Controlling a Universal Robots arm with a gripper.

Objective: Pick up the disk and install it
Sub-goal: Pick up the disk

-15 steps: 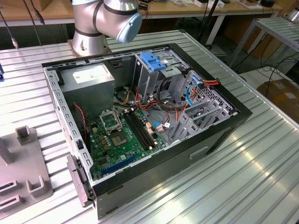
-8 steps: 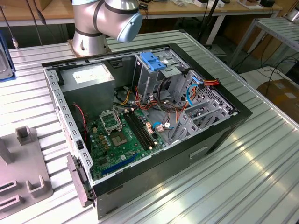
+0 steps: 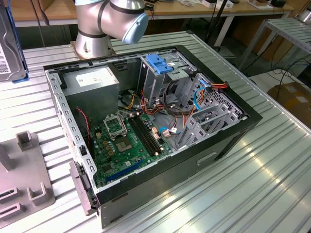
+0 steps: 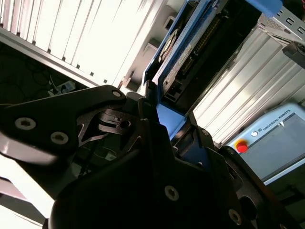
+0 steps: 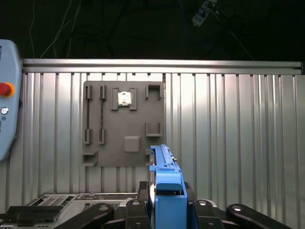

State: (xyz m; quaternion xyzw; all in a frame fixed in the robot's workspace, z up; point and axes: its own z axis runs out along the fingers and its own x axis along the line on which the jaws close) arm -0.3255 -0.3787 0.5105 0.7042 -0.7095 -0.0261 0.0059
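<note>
The disk, a grey metal drive in a blue carrier rail, hangs upright at the exterior view's left edge, above the table and well left of the open computer case. In the first wrist view the disk's blue rail stands edge-on between the black fingers, with my gripper shut on it. The second wrist view shows the disk from the side, its circuit-board face dark, rising out of my gripper.
Inside the case, a tall metal drive cage with a fixed blue bracket stands beside the motherboard. A grey holder fixture lies on the ribbed table below the disk. A teach pendant lies nearby. The arm's base stands behind the case.
</note>
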